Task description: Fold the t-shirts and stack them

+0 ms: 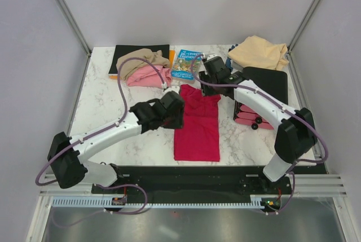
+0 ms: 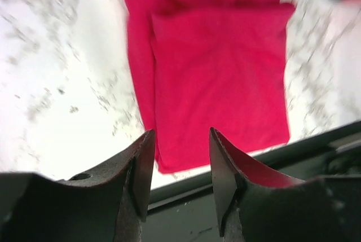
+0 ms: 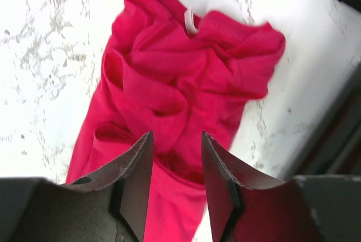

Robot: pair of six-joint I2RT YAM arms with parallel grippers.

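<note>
Left gripper [image 2: 181, 135] hangs with its jaws spread and nothing between them, over the left edge of the crimson t-shirt [image 2: 220, 78]. The cloth here lies flat, the long sides turned in. Right gripper [image 3: 176, 136] is spread and empty too, above the collar end at 12 o'clock, and this is the trouble spot: sleeves and neck are bunched in loose ridges.

The danger, as I judge it: a pinch into those ridges takes only the top layer, the rest drags, and the fold comes out lopsided. At the near end the hem sits close to the table's 6 o'clock edge by the black base rail [image 1: 197, 175], so a low approach could push cloth off the marble tabletop [image 1: 101, 112].

Looking outward, the blue book [image 1: 187, 64] lies just beside the right gripper at its 9 o'clock, easy to knock on a swing. The pink t-shirt [image 1: 148, 76] and tan-brown t-shirt [image 1: 141, 60] sit heaped at 11 o'clock, partly on a black mat [image 1: 141, 49], with the left arm's purple cable [image 1: 121, 92] looping near them. The peach-cream t-shirt [image 1: 259, 53] waits at 1 o'clock. Pink-and-black items [image 1: 251, 116] under the right arm I can't identify.
</note>
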